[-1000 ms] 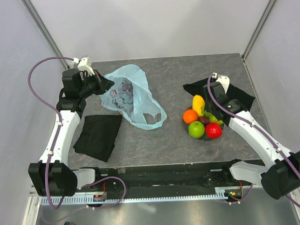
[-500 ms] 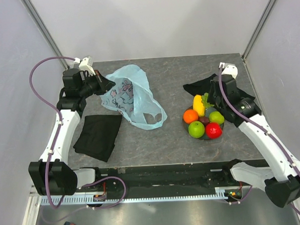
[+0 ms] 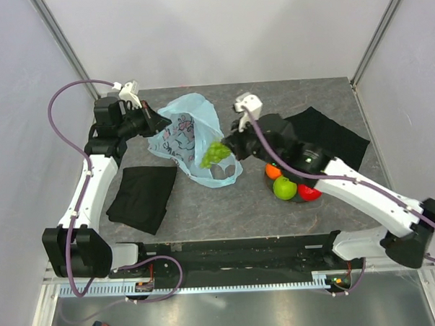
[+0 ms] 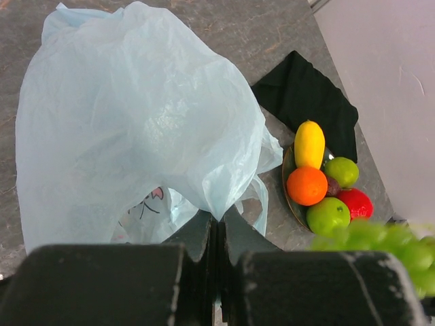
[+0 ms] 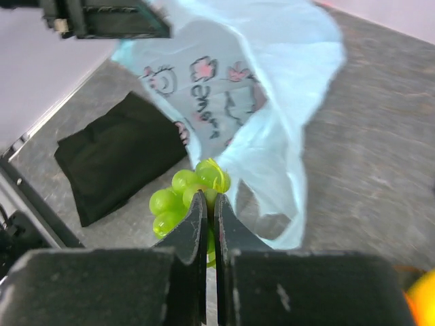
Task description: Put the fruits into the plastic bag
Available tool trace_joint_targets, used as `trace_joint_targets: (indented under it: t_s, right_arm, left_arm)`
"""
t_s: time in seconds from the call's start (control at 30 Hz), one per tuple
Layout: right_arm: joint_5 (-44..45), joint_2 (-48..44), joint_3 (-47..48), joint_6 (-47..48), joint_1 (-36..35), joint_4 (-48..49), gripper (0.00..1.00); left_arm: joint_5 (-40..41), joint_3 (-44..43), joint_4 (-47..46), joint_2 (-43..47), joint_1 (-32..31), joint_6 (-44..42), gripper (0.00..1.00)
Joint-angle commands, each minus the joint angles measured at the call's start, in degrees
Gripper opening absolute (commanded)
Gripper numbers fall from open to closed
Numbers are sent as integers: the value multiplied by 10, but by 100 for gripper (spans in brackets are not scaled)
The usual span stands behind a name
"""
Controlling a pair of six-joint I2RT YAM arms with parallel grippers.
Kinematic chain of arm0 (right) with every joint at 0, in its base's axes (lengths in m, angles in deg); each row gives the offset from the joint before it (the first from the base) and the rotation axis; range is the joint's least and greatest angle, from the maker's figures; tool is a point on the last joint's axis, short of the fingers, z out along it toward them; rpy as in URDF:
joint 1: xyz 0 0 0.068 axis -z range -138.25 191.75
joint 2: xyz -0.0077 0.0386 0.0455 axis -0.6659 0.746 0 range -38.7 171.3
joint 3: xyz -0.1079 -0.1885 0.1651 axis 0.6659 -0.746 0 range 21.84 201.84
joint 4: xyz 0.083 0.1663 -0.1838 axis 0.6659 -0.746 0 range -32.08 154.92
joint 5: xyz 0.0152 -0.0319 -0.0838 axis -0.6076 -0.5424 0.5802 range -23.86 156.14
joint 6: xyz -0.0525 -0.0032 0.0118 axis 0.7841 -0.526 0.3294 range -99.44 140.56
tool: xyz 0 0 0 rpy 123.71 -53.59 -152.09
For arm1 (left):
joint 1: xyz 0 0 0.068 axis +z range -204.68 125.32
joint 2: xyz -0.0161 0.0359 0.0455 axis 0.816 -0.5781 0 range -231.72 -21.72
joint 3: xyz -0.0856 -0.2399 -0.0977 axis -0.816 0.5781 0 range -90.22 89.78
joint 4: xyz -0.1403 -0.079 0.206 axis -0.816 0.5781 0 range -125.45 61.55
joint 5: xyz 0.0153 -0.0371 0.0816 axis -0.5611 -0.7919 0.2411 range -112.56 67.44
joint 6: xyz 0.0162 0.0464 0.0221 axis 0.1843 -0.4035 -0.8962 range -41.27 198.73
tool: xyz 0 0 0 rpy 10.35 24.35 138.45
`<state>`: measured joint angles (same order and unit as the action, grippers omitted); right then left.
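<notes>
While we hold the grape bunch point(image 3: 216, 154) at the right flank of the plastic bag point(image 3: 191, 132), above its near handle loop, the table point(image 3: 272, 95) lies bare along its far edge and along the near strip between our two arms. Pale walls close it in on the left, far and right sides.

Our left gripper point(image 3: 156, 122) sits near the far-left corner with its fingers clenched on the bag's upper edge, lifting the thin film. In the left wrist view the pinched fold rises from between the closed tips. Our right gripper point(image 3: 228, 149) is clamped tight on the grapes' stem, and the berries hang around its tips.

The left black cloth point(image 3: 142, 197) lies flat beside our left arm, close to the bag's near-left side. The right black cloth point(image 3: 328, 133) lies behind the plate point(image 4: 288, 193), toward the far right. Our right arm reaches across the table over the plate and hides much of the pile in the top view.

On the plate we see the yellow oblong fruit point(image 4: 309, 144), the orange point(image 4: 306, 185), the green apple point(image 4: 328, 216), a paler green round fruit point(image 4: 342, 171), the red apple point(image 4: 355, 202) and the dark purple fruit point(image 4: 331, 187), all touching. We cannot tell whether anything lies inside the bag
</notes>
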<state>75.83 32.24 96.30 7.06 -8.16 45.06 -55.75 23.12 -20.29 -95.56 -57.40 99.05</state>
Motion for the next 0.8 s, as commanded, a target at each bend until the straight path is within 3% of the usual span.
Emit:
trace_joint_targets:
  t_s: [0.0,0.5,0.77]
  right_arm:
    - [-34,74,63,31,-25,63,0]
    - [-1,323,236,93,-27,89,0]
    - [80,414,281,107,-20,140,0]
  left_arm:
    - [-21,-25,2,-1,-2,-20,2]
    - [-39,-27,1,-3,-8,-19,2]
    - [-43,-29,1,0,-11,-21,1]
